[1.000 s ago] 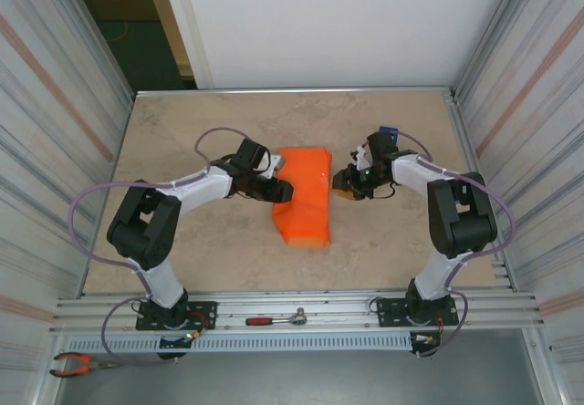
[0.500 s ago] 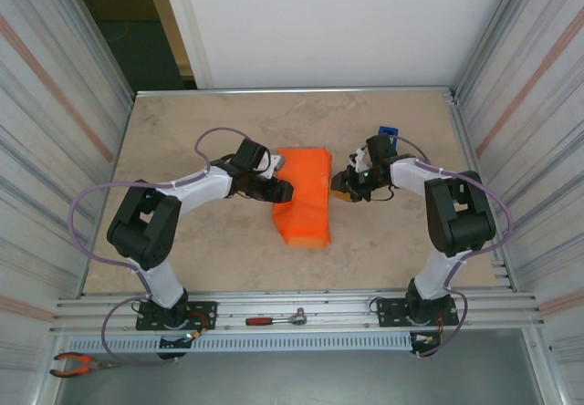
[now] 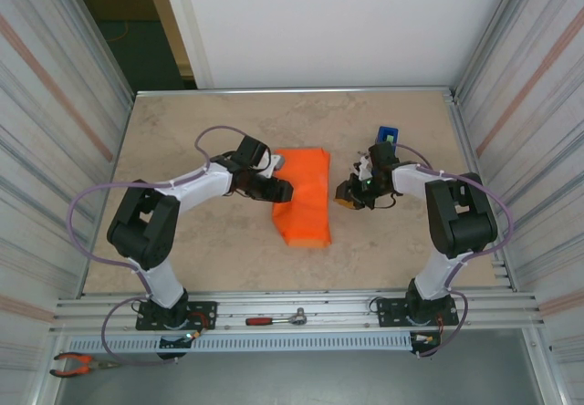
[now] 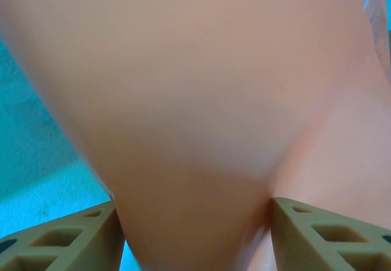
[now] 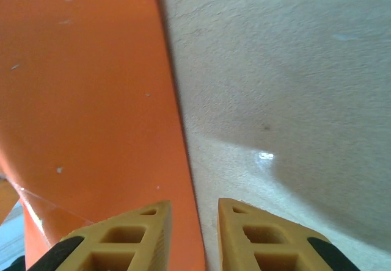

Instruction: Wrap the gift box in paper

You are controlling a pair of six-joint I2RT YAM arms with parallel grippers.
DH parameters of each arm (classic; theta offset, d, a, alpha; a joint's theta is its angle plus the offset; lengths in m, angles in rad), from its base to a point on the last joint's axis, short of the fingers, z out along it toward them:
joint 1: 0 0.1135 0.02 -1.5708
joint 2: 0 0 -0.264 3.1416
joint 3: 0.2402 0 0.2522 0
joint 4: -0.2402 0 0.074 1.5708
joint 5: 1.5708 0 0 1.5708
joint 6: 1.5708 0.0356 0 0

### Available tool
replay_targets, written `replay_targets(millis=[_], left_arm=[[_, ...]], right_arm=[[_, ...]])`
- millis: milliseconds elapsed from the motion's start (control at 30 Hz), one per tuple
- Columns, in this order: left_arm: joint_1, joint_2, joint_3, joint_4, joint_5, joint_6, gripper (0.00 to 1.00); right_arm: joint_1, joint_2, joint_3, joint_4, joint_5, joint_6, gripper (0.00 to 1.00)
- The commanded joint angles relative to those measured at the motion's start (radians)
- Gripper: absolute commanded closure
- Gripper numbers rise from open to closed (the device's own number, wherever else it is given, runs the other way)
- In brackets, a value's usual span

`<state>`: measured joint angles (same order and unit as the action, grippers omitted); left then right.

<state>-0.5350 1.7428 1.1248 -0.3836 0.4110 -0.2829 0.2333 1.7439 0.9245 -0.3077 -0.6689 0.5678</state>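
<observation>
Paper (image 4: 195, 100) between open left gripper (image 4: 192, 225) fingers

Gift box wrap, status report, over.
Left fingers opening around wrapped gift box. Right fingers narrowly apart, empty, beside edge of paper. Blue tape dispenser apart, not in the way.

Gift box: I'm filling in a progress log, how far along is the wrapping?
Done: the paper covers the gift box from above. In hand: the left gripper is opening around the paper's left side; the right gripper stands beside it, slightly open, empty. Left: the near end flares, so folding ends probably remains.
</observation>
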Motion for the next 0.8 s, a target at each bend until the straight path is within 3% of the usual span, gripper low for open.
replay_targets(millis=[0, 233, 467, 567, 767], left_arm=[[0.026, -0.053, 0.05, -0.11, 0.03, 0.037, 0.37], [0.123, -0.211, 0.033, -0.056, 0.147, -0.044, 0.3], [0.139, -0.364, -0.13, -0.006, 0.149, -0.147, 0.26], [0.092, -0.431, -0.229, 0.001, 0.077, -0.181, 0.25], [-0.099, -0.662, -0.467, 0.054, -0.165, -0.276, 0.22]], right_arm=[[-0.008, -0.025, -0.001, -0.039, 0.017, -0.016, 0.76], [0.005, -0.138, 0.005, -0.063, 0.038, 0.026, 0.77], [0.087, -0.263, 0.039, -0.104, 0.125, 0.098, 0.37], [0.133, -0.28, 0.053, -0.103, 0.188, 0.146, 0.26], [0.242, -0.255, 0.046, -0.075, 0.317, 0.217, 0.23]])
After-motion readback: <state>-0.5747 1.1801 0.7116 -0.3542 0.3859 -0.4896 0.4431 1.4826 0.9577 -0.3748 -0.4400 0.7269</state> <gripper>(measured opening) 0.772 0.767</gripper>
